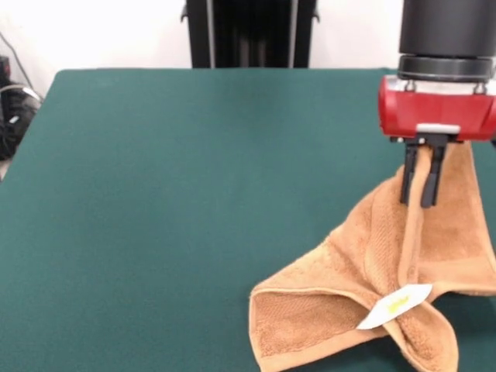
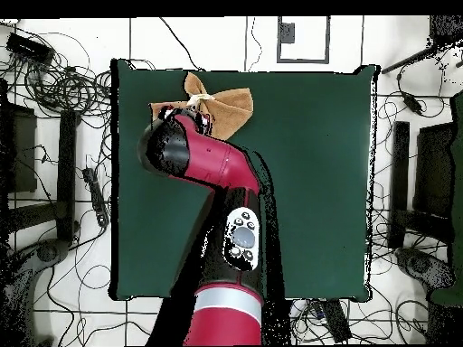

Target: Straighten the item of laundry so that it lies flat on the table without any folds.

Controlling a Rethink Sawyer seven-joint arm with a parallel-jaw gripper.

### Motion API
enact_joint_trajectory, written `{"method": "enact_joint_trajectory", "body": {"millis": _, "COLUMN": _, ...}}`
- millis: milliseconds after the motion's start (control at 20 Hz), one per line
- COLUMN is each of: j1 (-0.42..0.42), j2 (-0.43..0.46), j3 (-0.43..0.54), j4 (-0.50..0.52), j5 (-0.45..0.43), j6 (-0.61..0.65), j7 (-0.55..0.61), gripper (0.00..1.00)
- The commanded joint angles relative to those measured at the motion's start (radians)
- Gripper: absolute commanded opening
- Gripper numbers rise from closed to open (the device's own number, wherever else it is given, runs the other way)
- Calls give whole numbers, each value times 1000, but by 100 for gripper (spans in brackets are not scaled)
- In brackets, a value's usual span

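The orange-tan towel (image 1: 364, 294) hangs partly lifted at the right of the front view, its lower folds resting on the green table (image 1: 170, 194). Its white tag with yellow print (image 1: 395, 304) lies on the front fold. My gripper (image 1: 421, 203) is shut on a pinched ridge of the towel and holds that part above the table. In the overhead view the towel (image 2: 231, 107) lies near the table's far left edge, partly hidden under my arm (image 2: 203, 158); the gripper itself is hidden there.
The table (image 2: 316, 181) stretches wide to the left in the front view. The robot's pedestal (image 1: 248, 31) stands at the far side. Cables and stands (image 2: 54, 135) surround the table on the floor.
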Motion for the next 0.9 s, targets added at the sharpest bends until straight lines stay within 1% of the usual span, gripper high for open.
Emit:
{"method": "enact_joint_trajectory", "body": {"millis": 50, "j1": 60, "j2": 135, "j3": -104, "j4": -79, "j5": 16, "j6": 233, "j7": 270, "gripper": 0}}
{"method": "enact_joint_trajectory", "body": {"millis": 100, "j1": 85, "j2": 134, "j3": -144, "j4": -72, "j5": 19, "j6": 220, "j7": 296, "gripper": 0}}
{"method": "enact_joint_trajectory", "body": {"millis": 150, "j1": 39, "j2": 109, "j3": -59, "j4": -14, "j5": 23, "j6": 143, "j7": 261, "gripper": 0}}
{"method": "enact_joint_trajectory", "body": {"millis": 200, "j1": 3, "j2": 98, "j3": -10, "j4": 10, "j5": 23, "j6": 132, "j7": 235, "gripper": 0}}
{"method": "enact_joint_trajectory", "body": {"millis": 250, "j1": 5, "j2": 86, "j3": -27, "j4": -4, "j5": 11, "j6": 182, "j7": 220, "gripper": 0}}
{"method": "enact_joint_trajectory", "body": {"millis": 300, "j1": 25, "j2": 64, "j3": -72, "j4": -23, "j5": 1, "j6": 258, "j7": 230, "gripper": 0}}
{"method": "enact_joint_trajectory", "body": {"millis": 400, "j1": 71, "j2": -11, "j3": -150, "j4": -39, "j5": -22, "j6": 397, "j7": 258, "gripper": 0}}
{"method": "enact_joint_trajectory", "body": {"millis": 500, "j1": 102, "j2": -73, "j3": -190, "j4": -29, "j5": -29, "j6": 483, "j7": 292, "gripper": 0}}
{"method": "enact_joint_trajectory", "body": {"millis": 650, "j1": 126, "j2": -109, "j3": -220, "j4": -24, "j5": -29, "j6": 542, "j7": 324, "gripper": 0}}
{"method": "enact_joint_trajectory", "body": {"millis": 900, "j1": 130, "j2": -112, "j3": -227, "j4": -13, "j5": -18, "j6": 541, "j7": 325, "gripper": 0}}
